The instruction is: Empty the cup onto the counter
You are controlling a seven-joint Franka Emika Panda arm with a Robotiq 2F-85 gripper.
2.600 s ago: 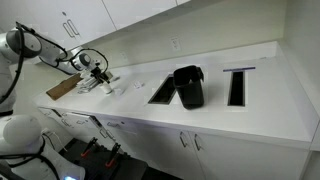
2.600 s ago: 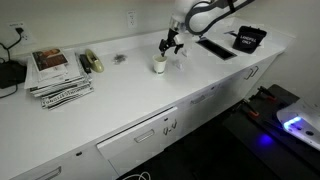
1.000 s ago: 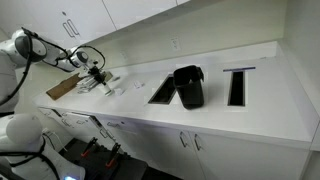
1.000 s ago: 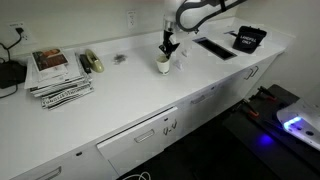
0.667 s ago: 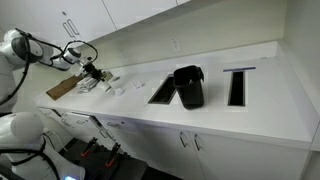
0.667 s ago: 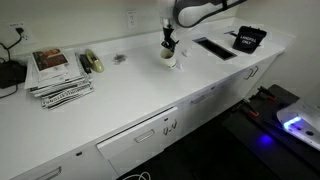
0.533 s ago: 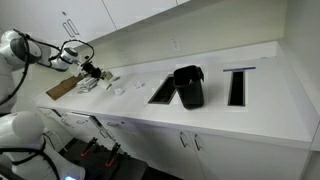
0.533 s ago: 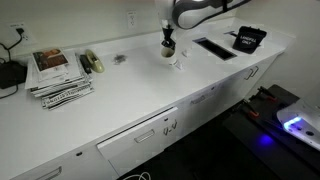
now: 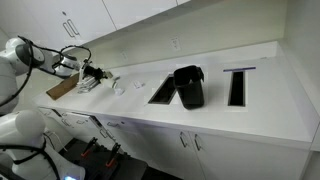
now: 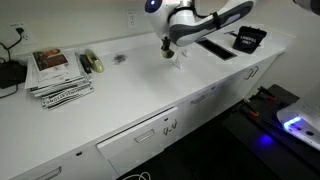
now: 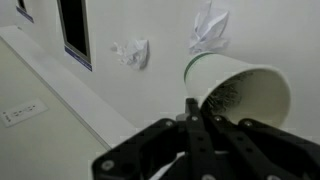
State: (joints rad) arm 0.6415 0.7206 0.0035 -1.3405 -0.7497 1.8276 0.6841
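A white paper cup (image 11: pixel 240 90) with a green band round its base hangs tilted above the white counter (image 11: pixel 160 25), its mouth turned toward the wrist camera. My gripper (image 11: pixel 193 103) is shut on the cup's rim. The inside of the cup is pale, with something dark in it, and I cannot tell what it holds. Two crumpled white paper wads (image 11: pixel 133 52) (image 11: pixel 208 28) lie on the counter beyond the cup. In both exterior views the gripper (image 9: pixel 91 70) (image 10: pixel 169 45) is raised a little above the counter (image 9: pixel 220 120) (image 10: pixel 120 100).
Two dark cut-outs (image 9: pixel 162 92) (image 9: pixel 237 86) flank a black container (image 9: pixel 188 86). A brown wooden board (image 9: pixel 62 88) lies near the gripper. A stack of magazines (image 10: pixel 55 72) and a black device (image 10: pixel 10 72) sit at the counter's far end.
The gripper came down onto the cup standing on the counter, shut on its rim and lifted it. Over the last second the cup has gone higher and tilted over.
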